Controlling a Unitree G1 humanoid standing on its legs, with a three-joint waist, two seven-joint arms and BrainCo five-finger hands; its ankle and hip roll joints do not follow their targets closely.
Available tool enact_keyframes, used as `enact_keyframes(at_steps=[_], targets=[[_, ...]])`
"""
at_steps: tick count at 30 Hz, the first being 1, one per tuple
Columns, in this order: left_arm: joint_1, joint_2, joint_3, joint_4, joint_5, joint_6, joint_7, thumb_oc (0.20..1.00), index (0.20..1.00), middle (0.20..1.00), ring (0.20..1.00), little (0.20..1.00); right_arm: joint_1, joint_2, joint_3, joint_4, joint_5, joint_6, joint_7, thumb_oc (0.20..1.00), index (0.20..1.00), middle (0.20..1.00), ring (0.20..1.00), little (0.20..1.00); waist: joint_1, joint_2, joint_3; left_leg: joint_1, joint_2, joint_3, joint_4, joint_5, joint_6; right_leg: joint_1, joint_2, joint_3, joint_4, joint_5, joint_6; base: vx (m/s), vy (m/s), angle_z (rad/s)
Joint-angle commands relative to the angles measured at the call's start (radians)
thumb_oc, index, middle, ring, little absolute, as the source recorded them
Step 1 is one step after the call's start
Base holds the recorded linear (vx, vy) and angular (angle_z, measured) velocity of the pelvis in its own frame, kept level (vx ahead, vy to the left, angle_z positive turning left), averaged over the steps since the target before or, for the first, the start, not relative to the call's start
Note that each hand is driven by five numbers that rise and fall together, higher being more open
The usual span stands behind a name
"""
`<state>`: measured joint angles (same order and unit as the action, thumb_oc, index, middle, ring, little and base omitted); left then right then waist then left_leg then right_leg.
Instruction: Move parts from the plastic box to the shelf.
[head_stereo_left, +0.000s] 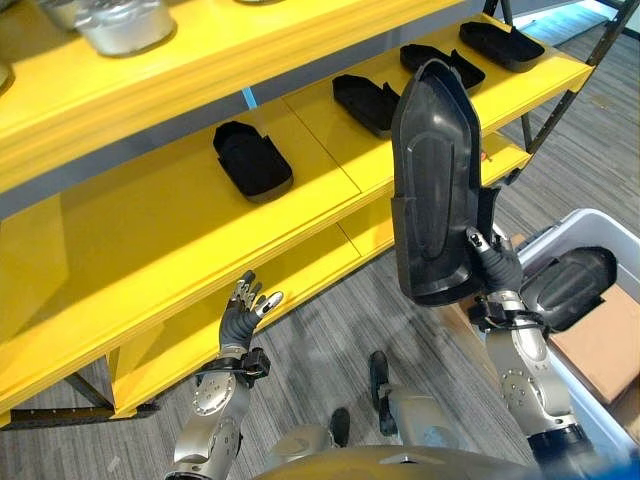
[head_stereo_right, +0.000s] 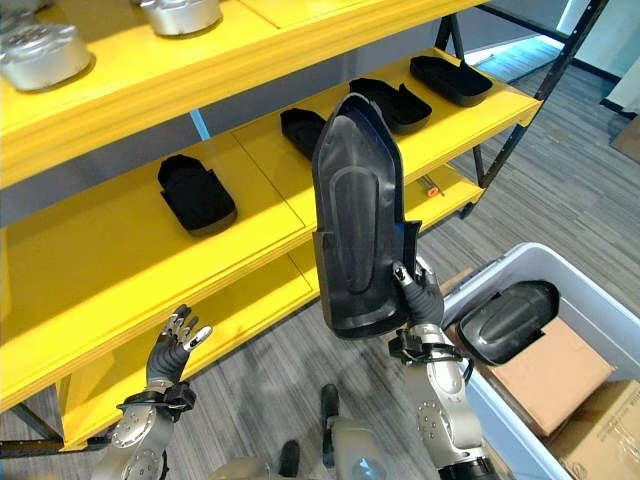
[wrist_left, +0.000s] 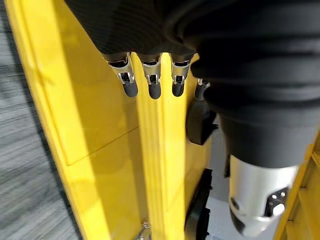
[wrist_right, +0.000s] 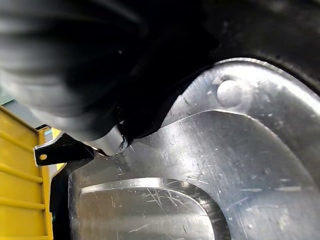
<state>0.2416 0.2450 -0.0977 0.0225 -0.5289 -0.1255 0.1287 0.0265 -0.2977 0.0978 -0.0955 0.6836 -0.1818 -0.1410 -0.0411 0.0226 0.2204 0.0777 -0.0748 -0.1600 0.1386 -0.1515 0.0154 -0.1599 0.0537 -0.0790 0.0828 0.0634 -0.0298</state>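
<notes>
Looking from left to right, the left hand (head_stereo_left: 245, 308) is hanging low in front of the yellow shelf (head_stereo_left: 150, 240), near its front edge, with its fingers (wrist_left: 151, 85) straight and spread and nothing in them. Four black parts are already lying on the middle board of the shelf: one part (head_stereo_left: 251, 158) is sitting alone toward the left, a second part (head_stereo_left: 365, 102) is resting further along, a third part (head_stereo_left: 438, 60) is lying beside it, and a fourth part (head_stereo_left: 500, 44) is sitting near the right end. Silver metal pieces (head_stereo_left: 122, 24) are sitting on the board above. The right hand (head_stereo_left: 492, 262) is holding up a big black part (head_stereo_left: 436, 185) by its bottom end, with its fingers curled tight on it, and the part is standing almost straight up in the air in front of the shelf, not touching any board. Further right, the plastic box (head_stereo_left: 570, 232) is sitting on the floor, with one more dark part (head_stereo_left: 568, 287) still waiting inside and brown cardboard (head_stereo_left: 605, 340) beside it. So I am thinking the job is partly done: the held part still needs a spot on the shelf, and at least one part is still left in the box.
</notes>
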Motion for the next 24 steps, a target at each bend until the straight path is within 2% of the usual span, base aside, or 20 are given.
enact_keyframes(at_steps=[1,2,3,4,5,6,7,8,9,10,11,12,13,14,15,17,19,23,24], targets=[[-0.004,0.036,0.036,-0.045,-0.023,-0.053,-0.012,1.0,1.0,1.0,1.0,1.0,-0.062,-0.006,-0.018,-0.094,0.03,-0.08,0.023,0.2,0.2,0.2,0.2,0.2,-0.014,-0.03,-0.012,-0.108,-0.079,0.13,0.185,0.082,-0.06,0.11,-0.033,-0.01,-0.076,-0.019,0.081,0.03,-0.003,0.47],[-0.004,0.036,0.036,-0.045,-0.023,-0.053,-0.012,1.0,1.0,1.0,1.0,1.0,-0.062,-0.006,-0.018,-0.093,0.03,-0.08,0.023,0.2,0.2,0.2,0.2,0.2,-0.016,-0.029,-0.012,-0.115,-0.078,0.129,0.195,0.078,-0.06,0.109,-0.031,-0.012,-0.075,-0.019,0.081,0.03,-0.006,0.44],[-0.004,0.035,0.036,-0.045,-0.023,-0.052,-0.014,1.0,1.0,1.0,1.0,1.0,-0.057,-0.009,-0.025,-0.095,0.032,-0.078,0.022,0.2,0.2,0.2,0.2,0.2,-0.013,-0.029,-0.001,-0.143,-0.073,0.141,0.262,0.102,-0.086,0.117,-0.038,-0.025,-0.069,-0.028,0.074,-0.03,-0.019,0.56],[-0.007,0.037,0.037,-0.047,-0.024,-0.05,-0.012,1.0,1.0,1.0,1.0,1.0,-0.051,-0.011,-0.035,-0.099,0.031,-0.079,0.019,0.2,0.2,0.2,0.2,0.2,-0.011,-0.035,0.02,-0.187,-0.03,0.179,0.336,0.128,-0.102,0.124,-0.054,-0.041,-0.057,-0.042,0.065,0.03,0.002,0.77],[-0.004,0.042,0.045,-0.048,-0.035,-0.038,-0.014,1.0,1.0,1.0,1.0,1.0,-0.041,-0.006,-0.054,-0.097,0.032,-0.083,0.004,0.2,0.2,0.2,0.2,0.2,-0.021,-0.056,0.016,-0.184,0.108,0.23,0.283,0.096,-0.056,0.13,-0.093,-0.054,-0.048,-0.056,0.071,0.05,0.007,0.72],[-0.003,0.042,0.045,-0.048,-0.035,-0.038,-0.014,1.0,1.0,1.0,1.0,1.0,-0.04,-0.006,-0.054,-0.098,0.032,-0.083,0.004,0.2,0.2,0.2,0.2,0.2,-0.019,-0.056,0.018,-0.177,0.109,0.232,0.281,0.094,-0.056,0.133,-0.093,-0.052,-0.047,-0.058,0.072,0.08,0.06,0.81],[0.0,0.045,0.047,-0.054,-0.03,-0.037,-0.01,1.0,1.0,1.0,1.0,1.0,-0.039,-0.002,-0.056,-0.096,0.027,-0.086,-0.003,0.2,0.2,0.2,0.2,0.2,-0.017,-0.06,0.017,-0.175,0.16,0.222,0.222,0.111,-0.054,0.133,-0.105,-0.051,-0.04,-0.068,0.076,0.11,0.143,0.62],[0.01,0.049,0.049,-0.065,-0.025,-0.038,0.006,1.0,1.0,1.0,1.0,1.0,-0.04,-0.001,-0.053,-0.088,0.02,-0.085,-0.02,0.2,0.2,0.2,0.2,0.2,-0.013,-0.052,0.014,-0.139,0.262,0.183,0.015,0.193,-0.075,0.123,-0.111,-0.035,-0.005,-0.106,0.088,0.11,0.229,0.53],[0.007,0.047,0.049,-0.068,-0.026,-0.04,0.017,1.0,1.0,1.0,1.0,1.0,-0.044,0.0,-0.048,-0.079,0.02,-0.088,-0.027,0.2,0.2,0.2,0.2,0.2,-0.014,-0.041,0.015,-0.143,0.322,0.174,-0.044,0.253,-0.091,0.11,-0.116,-0.031,0.025,-0.122,0.092,0.1,0.18,0.09],[0.007,0.047,0.049,-0.068,-0.026,-0.04,0.017,1.0,1.0,1.0,1.0,1.0,-0.045,-0.001,-0.048,-0.078,0.021,-0.088,-0.027,0.2,0.2,0.2,0.2,0.2,-0.014,-0.041,0.016,-0.135,0.323,0.175,-0.059,0.262,-0.094,0.107,-0.115,-0.031,0.033,-0.128,0.09,0.06,0.282,-0.11],[-0.008,0.051,0.05,-0.066,-0.026,-0.044,0.028,1.0,1.0,1.0,1.0,1.0,-0.066,-0.003,-0.039,-0.066,0.02,-0.091,-0.041,0.2,0.2,0.2,0.2,0.2,-0.01,-0.015,0.024,-0.134,0.391,0.181,-0.13,0.355,-0.126,0.069,-0.13,-0.033,0.12,-0.163,0.099,0.05,0.271,-0.06],[-0.017,0.052,0.052,-0.064,-0.032,-0.045,0.027,1.0,1.0,1.0,1.0,1.0,-0.073,-0.002,-0.033,-0.07,0.022,-0.089,-0.038,0.2,0.2,0.2,0.2,0.2,-0.009,-0.009,0.025,-0.111,0.391,0.2,-0.134,0.321,-0.127,0.047,-0.138,-0.041,0.158,-0.174,0.105,0.04,0.463,-0.06],[-0.032,0.064,0.05,-0.058,-0.031,-0.051,0.025,1.0,1.0,1.0,1.0,1.0,-0.079,0.0,-0.027,-0.08,0.013,-0.088,-0.028,0.2,0.2,0.2,0.2,0.2,-0.006,0.006,0.03,-0.112,0.391,0.236,-0.145,0.288,-0.145,0.016,-0.154,-0.044,0.205,-0.184,0.117,0.0,0.257,-0.28],[-0.032,0.064,0.05,-0.058,-0.031,-0.051,0.025,1.0,1.0,1.0,1.0,1.0,-0.079,0.0,-0.027,-0.08,0.013,-0.088,-0.028,0.2,0.2,0.2,0.2,0.2,-0.006,0.006,0.03,-0.113,0.391,0.236,-0.144,0.288,-0.145,0.015,-0.154,-0.044,0.205,-0.184,0.117,0.05,0.391,-0.36],[-0.04,0.075,0.041,-0.068,-0.036,-0.055,0.015,1.0,1.0,1.0,1.0,1.0,-0.074,0.005,-0.03,-0.087,0.009,-0.085,-0.029,0.2,0.2,0.2,0.2,0.2,0.008,0.005,0.049,-0.145,0.353,0.227,-0.089,0.253,-0.141,0.027,-0.204,-0.064,0.221,-0.176,0.137,0.08,0.293,-0.1],[-0.038,0.081,0.04,-0.071,-0.032,-0.054,0.012,1.0,1.0,1.0,1.0,1.0,-0.067,0.011,-0.028,-0.086,0.014,-0.082,-0.026,0.2,0.2,0.2,0.2,0.2,0.007,0.0,0.058,-0.149,0.34,0.224,-0.073,0.239,-0.14,0.041,-0.22,-0.074,0.22,-0.176,0.143,0.07,0.245,0.4],[-0.057,0.108,0.037,-0.068,-0.024,-0.053,0.01,1.0,1.0,1.0,1.0,1.0,-0.052,0.027,-0.022,-0.075,0.029,-0.07,-0.015,0.2,0.2,0.2,0.2,0.2,0.026,-0.013,0.085,-0.194,0.279,0.212,0.018,0.183,-0.137,0.083,-0.279,-0.103,0.181,-0.155,0.174,0.04,0.267,0.64],[-0.068,0.119,0.04,-0.067,-0.027,-0.056,0.02,1.0,1.0,1.0,1.0,1.0,-0.057,0.044,0.0,-0.049,0.039,-0.065,-0.012,0.2,0.2,0.2,0.2,0.2,0.041,-0.022,0.095,-0.226,0.248,0.206,0.066,0.152,-0.133,0.108,-0.31,-0.122,0.142,-0.138,0.186,0.04,0.188,0.62],[-0.071,0.124,0.048,-0.068,-0.027,-0.057,0.03,1.0,1.0,1.0,1.0,1.0,-0.063,0.042,0.029,-0.035,0.029,-0.048,0.002,0.2,0.2,0.2,0.2,0.2,0.057,-0.034,0.098,-0.242,0.231,0.203,0.092,0.133,-0.123,0.12,-0.325,-0.126,0.12,-0.126,0.194,0.04,0.112,0.47]])
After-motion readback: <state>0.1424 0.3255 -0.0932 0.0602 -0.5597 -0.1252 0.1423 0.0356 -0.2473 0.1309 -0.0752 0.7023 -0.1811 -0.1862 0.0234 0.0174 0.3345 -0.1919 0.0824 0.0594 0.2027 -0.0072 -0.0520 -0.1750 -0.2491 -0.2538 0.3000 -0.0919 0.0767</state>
